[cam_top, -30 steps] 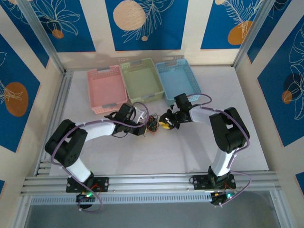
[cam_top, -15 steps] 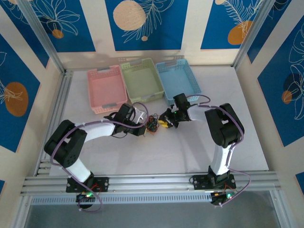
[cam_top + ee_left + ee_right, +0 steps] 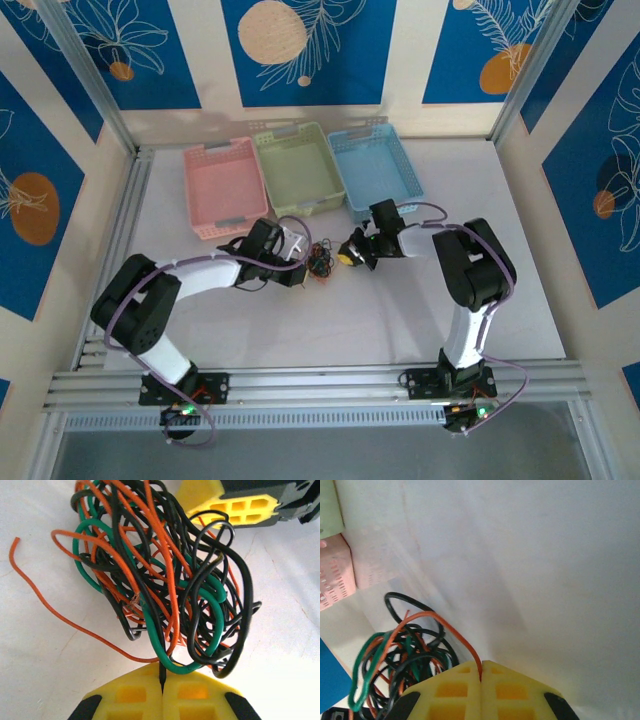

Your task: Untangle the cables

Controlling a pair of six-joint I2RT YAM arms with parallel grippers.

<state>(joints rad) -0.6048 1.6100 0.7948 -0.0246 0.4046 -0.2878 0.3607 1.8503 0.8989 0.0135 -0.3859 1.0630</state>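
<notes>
The cables [image 3: 320,259] are a small knot of black, orange and green wires lying on the white table between my two grippers. My left gripper [image 3: 162,674] is shut, its yellow jaws pinching a black wire at the near edge of the tangle [image 3: 160,575]. My right gripper [image 3: 481,672] is shut on an orange wire [image 3: 451,629] that arches up from the bundle [image 3: 402,655]. In the top view the left gripper [image 3: 300,262] sits just left of the knot and the right gripper [image 3: 347,257] just right of it. One loose orange end [image 3: 30,587] trails onto the table.
Three baskets stand behind the tangle: pink [image 3: 222,187], green [image 3: 297,170] and blue [image 3: 372,167]. Open white table [image 3: 330,320] stretches toward the near edge. The right gripper's yellow jaw [image 3: 235,507] shows at the top of the left wrist view.
The right arm's elbow has folded leftward and its gripper has edged slightly lower and to the right. The left arm and the tangle stay nearly as they were.
</notes>
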